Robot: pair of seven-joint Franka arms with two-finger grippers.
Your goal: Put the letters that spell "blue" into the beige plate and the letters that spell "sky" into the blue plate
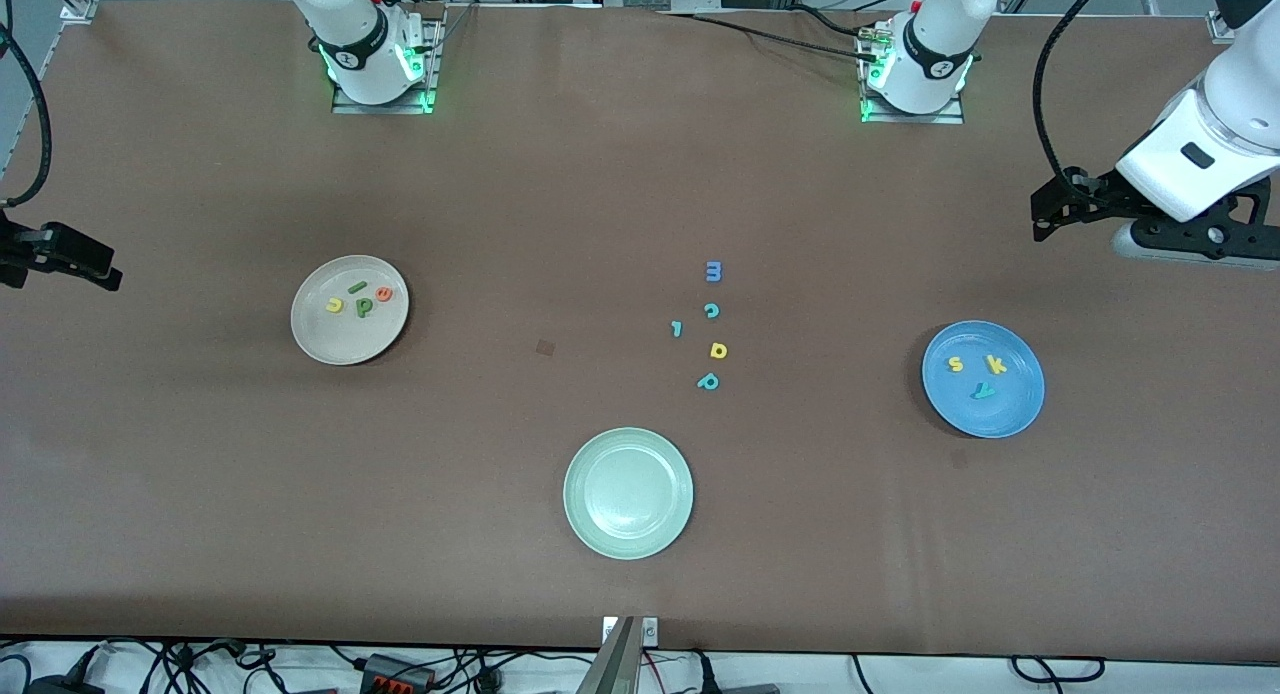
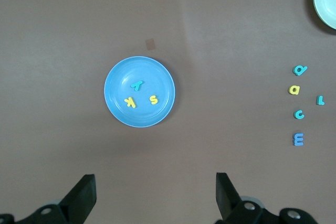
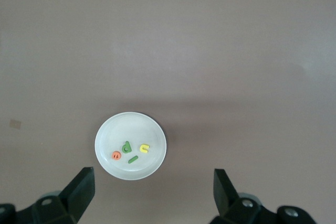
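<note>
The beige plate (image 1: 340,342) (image 3: 118,129) lies toward the right arm's end of the table. In it are the yellow u (image 1: 334,304), green bar (image 1: 356,287), green b-shaped letter (image 1: 364,307) and orange e (image 1: 384,294). Toward the left arm's end, the blue plate (image 1: 1005,419) (image 2: 157,77) holds the yellow s (image 1: 956,364), yellow k (image 1: 996,364) and teal y (image 1: 984,391). My left gripper (image 1: 1045,214) (image 2: 156,192) hangs open and empty, high over the table's end by the blue plate. My right gripper (image 1: 105,272) (image 3: 155,190) hangs open and empty over its own end.
A pale green plate (image 1: 628,492) sits nearest the front camera, mid-table. Loose letters lie between the two plates: blue m (image 1: 713,271), teal c (image 1: 711,311), a small teal L (image 1: 677,328), yellow d (image 1: 718,350), teal p (image 1: 708,381).
</note>
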